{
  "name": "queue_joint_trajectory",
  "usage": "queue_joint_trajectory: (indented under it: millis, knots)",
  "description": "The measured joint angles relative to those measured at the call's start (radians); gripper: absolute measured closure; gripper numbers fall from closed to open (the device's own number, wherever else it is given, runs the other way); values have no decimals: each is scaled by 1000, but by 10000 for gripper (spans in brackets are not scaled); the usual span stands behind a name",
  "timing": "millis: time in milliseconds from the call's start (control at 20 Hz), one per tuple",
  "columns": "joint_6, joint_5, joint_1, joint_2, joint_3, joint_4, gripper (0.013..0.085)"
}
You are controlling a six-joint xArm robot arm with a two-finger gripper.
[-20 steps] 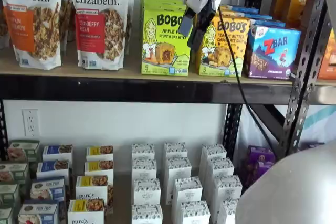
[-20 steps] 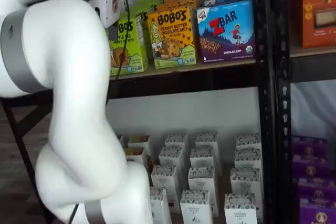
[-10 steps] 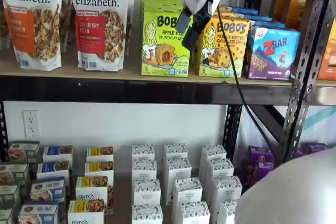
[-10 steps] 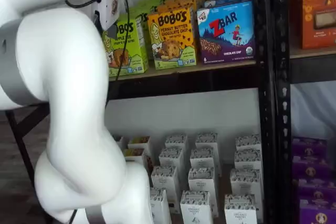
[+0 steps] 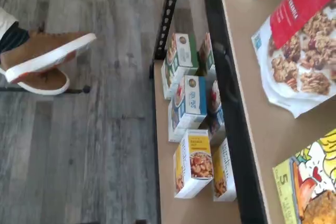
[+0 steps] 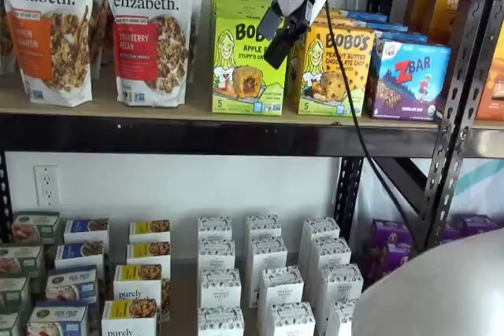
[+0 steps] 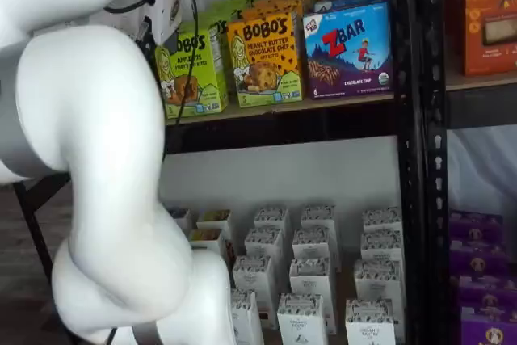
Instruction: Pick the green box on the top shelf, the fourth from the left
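**Green box upright on the top shelf**

The green box (image 6: 247, 64) is a lime carton reading "BOBO'S APPLE PIE", with a cartoon blonde girl, a round filled pastry and a "5" at its corner. It stands on the top shelf (image 6: 197, 133), just beside the yellow-orange Bobo's box (image 6: 339, 68). The gripper (image 6: 276, 37) hangs before the green box's upper right corner, fingers parted by a plain gap.

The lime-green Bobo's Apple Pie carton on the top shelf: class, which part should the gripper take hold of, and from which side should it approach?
Probably the two narrow side walls, approached from the open front. The lime-green Bobo's Apple Pie carton stands upright at the front edge of the tan wooden top shelf, with more green cartons behind it. A gap shows on each side. The gripper hangs in front, fingers apart.
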Motion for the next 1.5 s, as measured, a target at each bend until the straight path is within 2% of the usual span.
queue_joint_trajectory:
  millis: [250, 650, 1050, 1500]
  knots:
    - [-14, -19, -15, -7, 11, 39, 130]
    - [-30, 13, -38, 17, -21, 67, 130]
    - [-40, 42, -53, 55, -65, 57, 130]
    - [-46, -35, -53, 71, -66, 72, 130]
